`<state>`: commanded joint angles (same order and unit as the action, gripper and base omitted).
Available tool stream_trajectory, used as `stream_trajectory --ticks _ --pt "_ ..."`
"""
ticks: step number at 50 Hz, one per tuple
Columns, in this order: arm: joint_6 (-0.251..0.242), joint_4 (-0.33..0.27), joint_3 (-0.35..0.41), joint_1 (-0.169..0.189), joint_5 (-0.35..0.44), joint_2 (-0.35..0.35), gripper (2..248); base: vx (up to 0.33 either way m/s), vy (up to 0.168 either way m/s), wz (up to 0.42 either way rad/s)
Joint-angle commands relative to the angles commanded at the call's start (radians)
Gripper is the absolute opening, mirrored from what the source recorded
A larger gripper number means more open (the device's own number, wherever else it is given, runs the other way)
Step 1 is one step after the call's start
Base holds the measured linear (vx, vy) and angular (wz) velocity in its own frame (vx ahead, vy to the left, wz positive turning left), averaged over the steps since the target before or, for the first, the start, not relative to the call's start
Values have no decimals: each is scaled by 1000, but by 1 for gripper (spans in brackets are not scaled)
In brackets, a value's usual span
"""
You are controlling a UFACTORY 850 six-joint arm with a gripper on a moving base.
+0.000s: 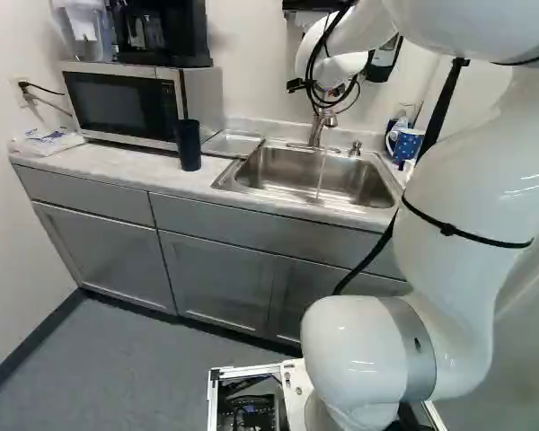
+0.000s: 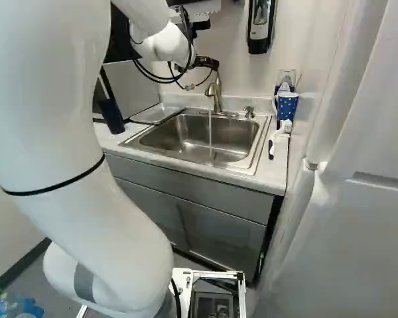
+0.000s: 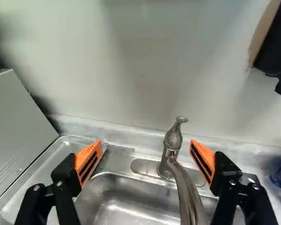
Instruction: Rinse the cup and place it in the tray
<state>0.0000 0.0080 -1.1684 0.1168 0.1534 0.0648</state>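
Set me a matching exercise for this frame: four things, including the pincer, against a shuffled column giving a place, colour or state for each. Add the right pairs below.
Things:
1. Dark cup
2. Mug
3. Faucet
4. Pincer

Place, colour or state:
A. Open, gripping nothing
B. Letting water run into the sink
C. Blue with light spots
D. Upright on the counter, in front of the microwave

Right pairs: 1-D, 2-C, 3-B, 4-A
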Motion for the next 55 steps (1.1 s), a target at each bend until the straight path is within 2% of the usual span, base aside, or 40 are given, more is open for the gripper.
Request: stream_trajectory --ticks 25,55 --pt "0 0 127 33 -14 -126 247 0 0 0" --pt "0 0 269 66 -141 -279 247 0 0 0"
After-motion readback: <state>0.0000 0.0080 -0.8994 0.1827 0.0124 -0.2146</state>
